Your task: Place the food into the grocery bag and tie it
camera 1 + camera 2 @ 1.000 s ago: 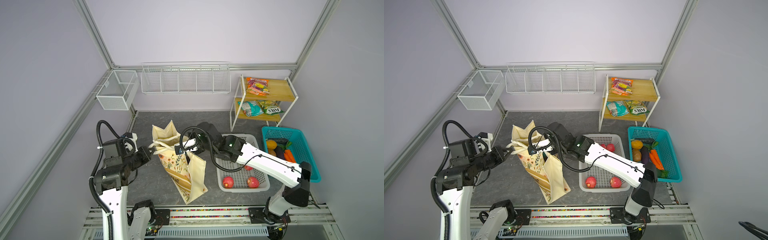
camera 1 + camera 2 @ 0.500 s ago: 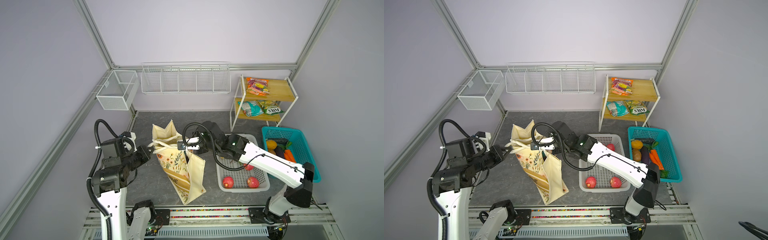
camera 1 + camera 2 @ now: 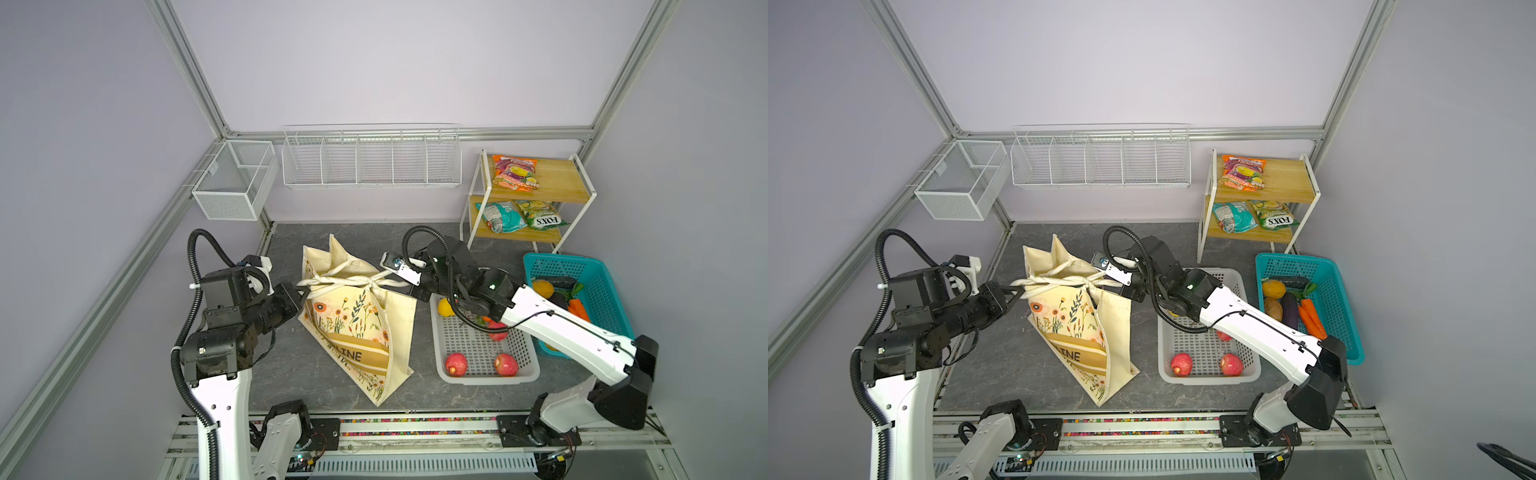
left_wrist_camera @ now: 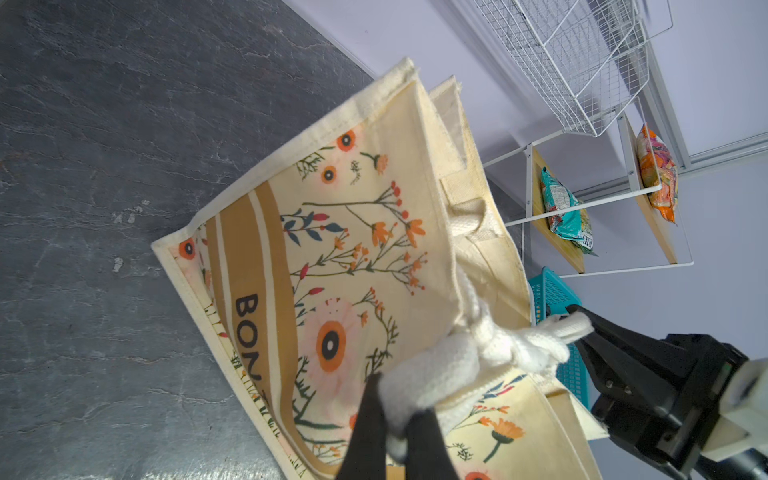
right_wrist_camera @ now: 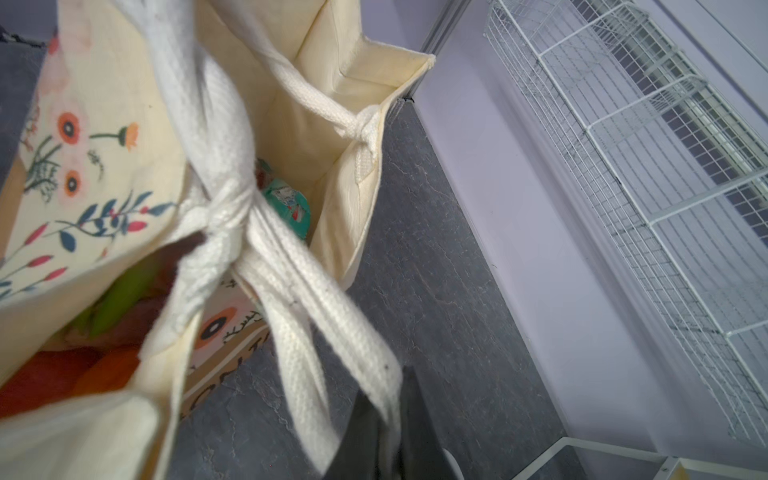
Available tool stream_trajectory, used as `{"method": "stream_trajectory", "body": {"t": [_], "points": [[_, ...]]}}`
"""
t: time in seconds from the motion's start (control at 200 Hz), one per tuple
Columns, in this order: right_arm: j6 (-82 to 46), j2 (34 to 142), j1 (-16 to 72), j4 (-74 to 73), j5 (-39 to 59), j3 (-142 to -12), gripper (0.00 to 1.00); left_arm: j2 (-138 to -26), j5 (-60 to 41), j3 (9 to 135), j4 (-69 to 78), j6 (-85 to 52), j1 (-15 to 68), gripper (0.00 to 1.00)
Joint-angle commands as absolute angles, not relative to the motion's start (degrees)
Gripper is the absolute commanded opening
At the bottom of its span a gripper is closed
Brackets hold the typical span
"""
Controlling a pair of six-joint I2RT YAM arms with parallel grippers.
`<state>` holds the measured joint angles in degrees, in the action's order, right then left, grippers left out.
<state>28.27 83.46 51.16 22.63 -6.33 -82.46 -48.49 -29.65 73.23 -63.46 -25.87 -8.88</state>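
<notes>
Bag: one grocery bag (image 3: 357, 328), cream floral, straps (image 3: 353, 281) knotted.
Packets (image 3: 515, 172): three, shelf (image 3: 561, 185) at 1 o'clock.
Left gripper (image 3: 301, 292): clamped on straps.
Right gripper (image 3: 415, 287): clamped on straps.

Light was bright, even, diffuse, from above; no glare on lilac walls (image 3: 374, 62). Shadows lay soft, faint, close under grocery bag (image 3: 361, 328) and white basket (image 3: 486, 377). Both top views were sharp; frame rails (image 3: 187, 70) bowed toward edges. Right wrist view: near strap (image 5: 316, 332) and bag's near corner were blurred, wire rack (image 5: 623, 166) slightly soft.
</notes>
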Motion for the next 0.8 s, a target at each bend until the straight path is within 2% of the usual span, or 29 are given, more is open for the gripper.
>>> {"method": "stream_trajectory", "body": {"t": [0.0,0.135,0.45,0.795], "points": [[19.41,76.55,41.38,26.43,-25.87,-80.13,0.07,-47.68,-10.86,73.20,-62.26,-25.54,-14.74,0.00],[15.43,74.25,38.82,26.80,-28.20,-77.44,0.07,-47.86,-7.67,71.17,-63.03,-24.34,-18.52,0.00],[10.24,70.88,34.57,27.95,-32.84,-71.55,0.07,-47.40,-8.61,64.15,-60.63,-24.73,-24.16,0.00],[5.09,65.69,26.18,30.57,-35.11,-67.46,0.07,-46.98,-14.14,59.61,-57.42,-29.10,-30.90,0.00]]}}
